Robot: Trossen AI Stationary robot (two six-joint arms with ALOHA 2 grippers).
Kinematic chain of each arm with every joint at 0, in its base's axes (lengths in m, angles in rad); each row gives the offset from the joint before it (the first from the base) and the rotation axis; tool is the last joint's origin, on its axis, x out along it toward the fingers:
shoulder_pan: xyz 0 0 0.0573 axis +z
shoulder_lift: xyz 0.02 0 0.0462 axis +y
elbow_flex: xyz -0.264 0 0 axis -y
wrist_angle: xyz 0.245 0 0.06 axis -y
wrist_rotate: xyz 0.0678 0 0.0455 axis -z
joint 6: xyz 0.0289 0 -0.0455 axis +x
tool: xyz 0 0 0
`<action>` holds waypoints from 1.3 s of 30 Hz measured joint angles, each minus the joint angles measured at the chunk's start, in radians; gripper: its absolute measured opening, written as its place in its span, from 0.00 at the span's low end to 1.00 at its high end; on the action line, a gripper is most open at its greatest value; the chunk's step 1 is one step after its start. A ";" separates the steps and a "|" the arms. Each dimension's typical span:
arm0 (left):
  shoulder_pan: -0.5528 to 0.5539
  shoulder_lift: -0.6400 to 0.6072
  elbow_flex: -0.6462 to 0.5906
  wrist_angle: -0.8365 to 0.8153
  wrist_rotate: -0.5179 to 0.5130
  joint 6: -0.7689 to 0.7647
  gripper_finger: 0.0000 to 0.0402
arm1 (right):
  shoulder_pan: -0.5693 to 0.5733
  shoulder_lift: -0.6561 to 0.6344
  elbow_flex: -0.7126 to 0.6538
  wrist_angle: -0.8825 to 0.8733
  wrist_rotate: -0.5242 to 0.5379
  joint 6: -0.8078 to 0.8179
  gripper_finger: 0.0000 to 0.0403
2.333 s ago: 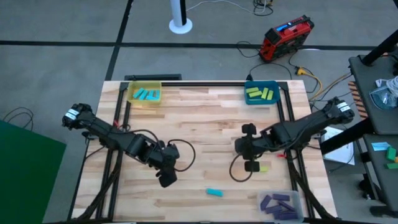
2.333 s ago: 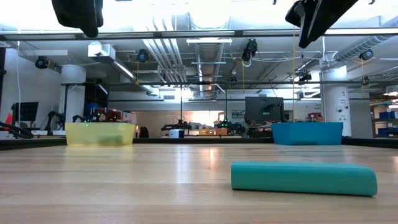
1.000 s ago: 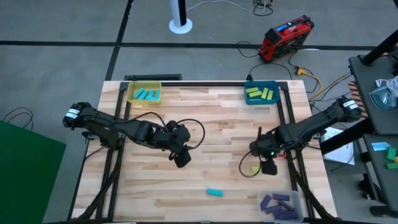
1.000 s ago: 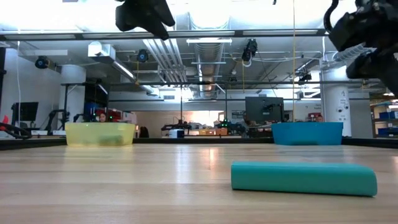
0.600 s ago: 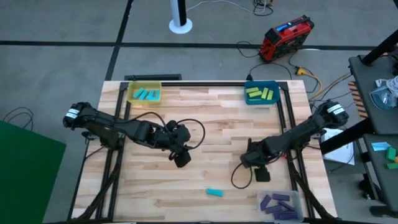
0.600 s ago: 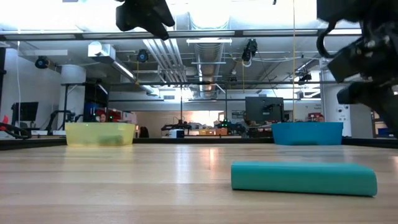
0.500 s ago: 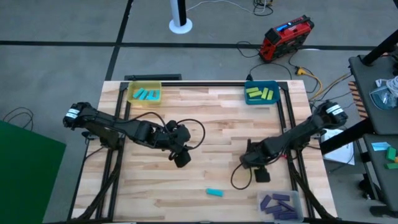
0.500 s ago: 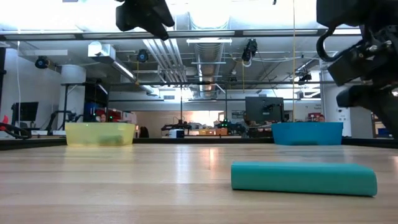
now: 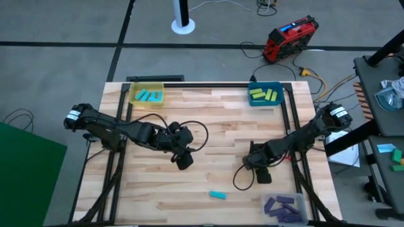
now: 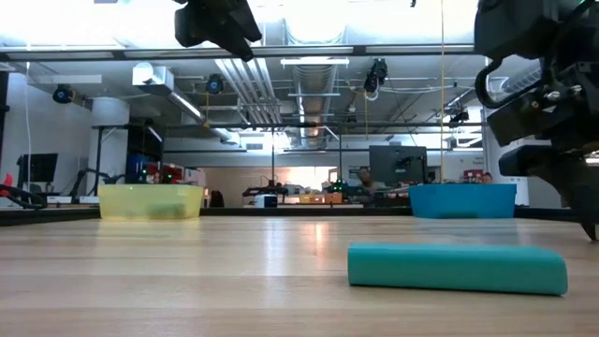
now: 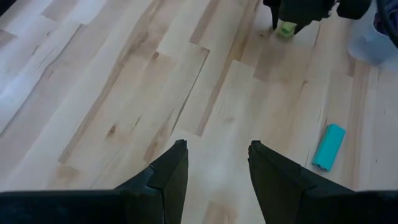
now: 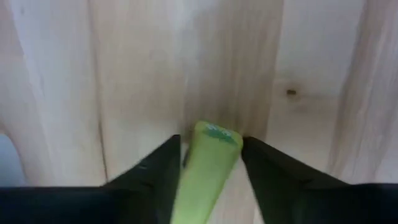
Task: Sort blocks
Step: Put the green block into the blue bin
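Note:
A yellow-green block (image 12: 210, 155) lies on the wood table near its right side, between the fingers of my right gripper (image 9: 262, 174), which is lowered onto it and shut on it. A cyan block (image 9: 218, 195) lies flat near the front edge, apart from both grippers; the low view shows this cyan block (image 10: 457, 268) close up. My left gripper (image 11: 214, 163) hangs open above the table's middle (image 9: 183, 160), with bare wood below it. My right gripper pinches the yellow-green block by its two long sides (image 12: 205, 177) between its two fingers. The fingers come from above, slanting in from the table's right. The block lies flat on the table, its free end (image 12: 216, 132) sticking out past the fingertips.
At the back left a yellow tray (image 9: 147, 96) holds cyan blocks. A blue tray (image 9: 264, 94) at the back right holds yellow-green blocks. A clear tray (image 9: 284, 207) at the front right corner holds purple blocks. Bare wood lies between the two arms.
My right gripper has gone toward the table's near edge and down, onto the yellow-green block on the table. The cyan block has stayed where it was.

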 joint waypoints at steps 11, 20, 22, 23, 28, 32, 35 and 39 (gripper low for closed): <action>0.002 0.000 0.000 0.000 0.001 0.010 0.37 | -0.077 -0.044 0.015 -0.006 -0.050 -0.021 0.21; 0.002 0.000 0.000 0.008 0.002 0.006 0.37 | -0.278 -0.411 0.126 -0.077 0.217 0.180 0.21; 0.002 0.000 0.000 0.008 0.002 0.006 0.37 | -0.350 -0.482 0.167 -0.058 0.339 0.191 0.21; 0.002 0.000 0.000 0.008 0.001 0.006 0.37 | -0.390 -0.512 0.185 -0.059 0.400 0.192 0.21; 0.005 0.000 0.000 0.008 0.002 0.008 0.37 | -0.612 -0.589 0.232 -0.003 0.576 0.113 0.21; 0.007 0.000 0.000 0.008 0.002 0.008 0.37 | -0.858 -0.587 0.173 0.046 0.632 0.055 0.21; 0.007 0.000 0.000 0.008 0.005 0.003 0.37 | -1.025 -0.573 0.069 0.232 0.684 0.074 0.21; 0.007 0.000 0.000 0.008 0.036 -0.001 0.37 | -1.187 -0.555 -0.056 0.548 0.577 0.125 0.21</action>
